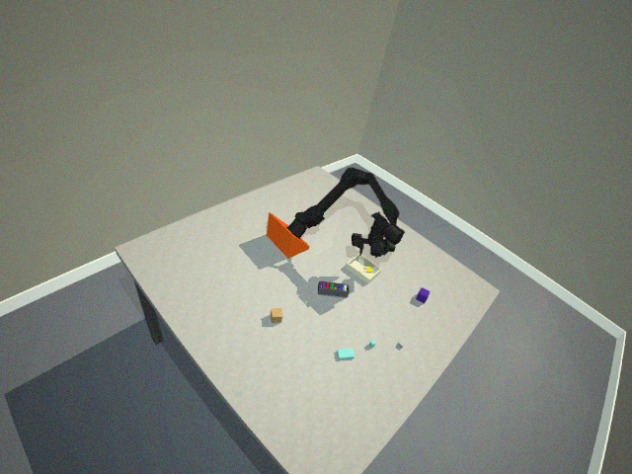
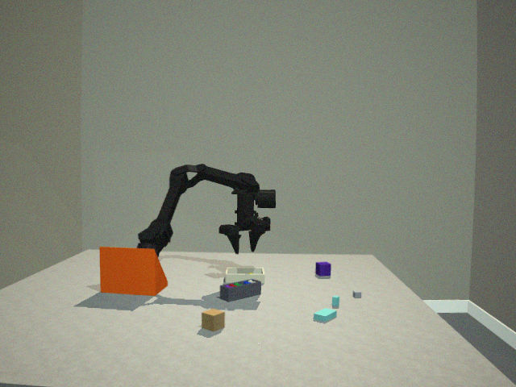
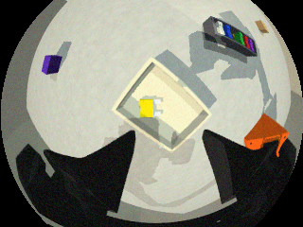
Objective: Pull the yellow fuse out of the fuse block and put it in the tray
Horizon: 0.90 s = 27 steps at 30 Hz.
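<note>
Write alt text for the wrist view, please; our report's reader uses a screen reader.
A yellow fuse lies inside a cream tray, seen from straight above between the two dark fingers of the open gripper, which holds nothing. A dark fuse block with colored fuses sits further off, with an orange wedge at the right edge.

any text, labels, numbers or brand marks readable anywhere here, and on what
None: no readable text in any view.
Fuse block: coloured fuses only, no lettering visible; too small to show any fine print.
Tray and yellow fuse: plain, no marks.
Orange wedge, purple cube, tan cube, teal blocks: plain faces.
Arm and end effector: solid black, no brand visible.
</note>
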Each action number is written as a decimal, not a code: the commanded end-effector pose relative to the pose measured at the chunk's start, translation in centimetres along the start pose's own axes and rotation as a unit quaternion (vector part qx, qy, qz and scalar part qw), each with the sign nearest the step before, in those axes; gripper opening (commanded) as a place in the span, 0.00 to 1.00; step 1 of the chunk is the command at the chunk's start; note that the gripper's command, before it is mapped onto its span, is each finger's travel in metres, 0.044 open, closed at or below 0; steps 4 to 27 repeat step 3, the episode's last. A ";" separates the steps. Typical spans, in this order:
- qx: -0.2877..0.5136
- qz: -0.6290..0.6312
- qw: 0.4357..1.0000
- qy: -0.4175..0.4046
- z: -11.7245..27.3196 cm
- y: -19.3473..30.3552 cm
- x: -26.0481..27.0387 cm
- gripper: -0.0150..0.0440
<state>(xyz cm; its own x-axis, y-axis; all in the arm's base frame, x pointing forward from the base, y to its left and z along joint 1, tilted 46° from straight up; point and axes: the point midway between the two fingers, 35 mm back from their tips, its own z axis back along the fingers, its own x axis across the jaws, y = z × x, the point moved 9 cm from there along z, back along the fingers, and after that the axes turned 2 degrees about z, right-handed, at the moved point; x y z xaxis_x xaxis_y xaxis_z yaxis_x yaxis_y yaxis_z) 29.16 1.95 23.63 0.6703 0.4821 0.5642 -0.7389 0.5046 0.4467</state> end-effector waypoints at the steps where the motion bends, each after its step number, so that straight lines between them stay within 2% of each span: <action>1: 0.000 0.000 1.000 0.000 0.0 0.0 0.0 0.81; 27: 0.000 0.000 1.000 0.000 0.0 0.0 0.0 0.81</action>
